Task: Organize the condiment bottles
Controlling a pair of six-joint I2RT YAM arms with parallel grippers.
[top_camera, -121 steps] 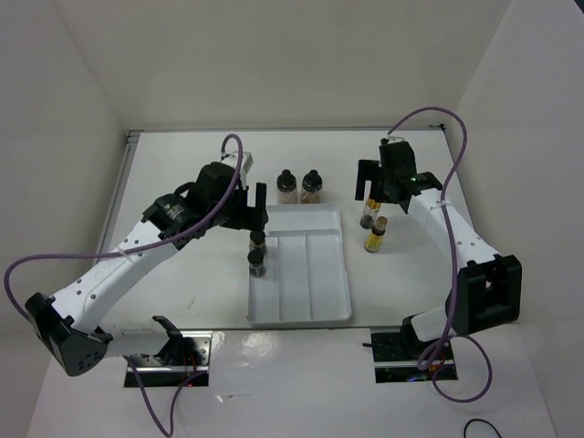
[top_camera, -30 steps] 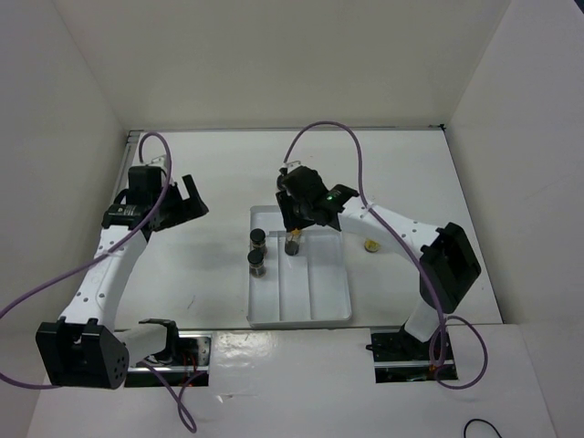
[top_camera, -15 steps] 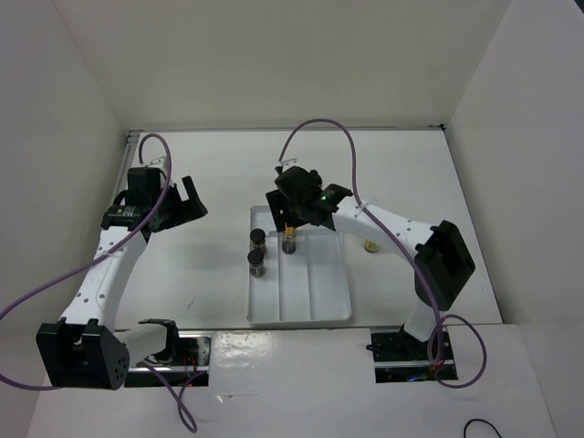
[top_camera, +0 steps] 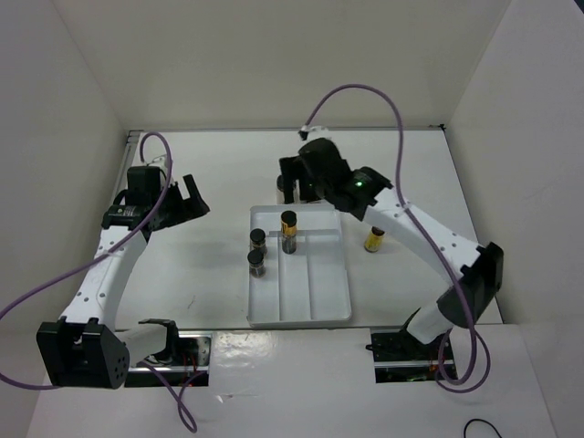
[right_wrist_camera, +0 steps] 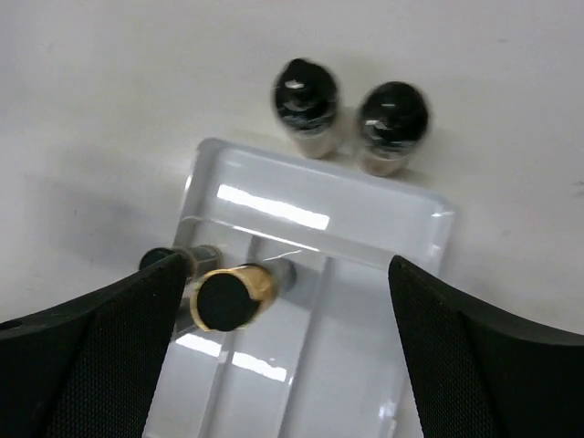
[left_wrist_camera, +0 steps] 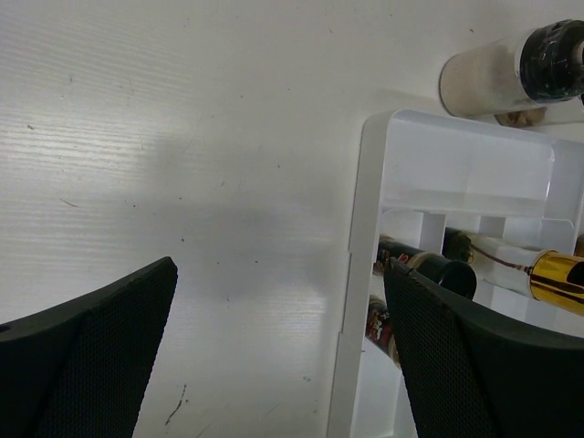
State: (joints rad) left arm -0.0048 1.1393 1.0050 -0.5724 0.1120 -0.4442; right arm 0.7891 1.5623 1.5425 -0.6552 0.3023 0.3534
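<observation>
black-capped yellow bottle (top_camera: pixel 289 230) stands in the tray's (top_camera: pixel 324 292) middle slot; your right tool (top_camera: pixel 299 187) hangs open, empty, over its far rim, left tool (top_camera: pixel 182 203) open near the table's (top_camera: pixel 201 269) left edge. next is likely the other yellow bottle right of the tray: lower, straddle it, close.
</observation>
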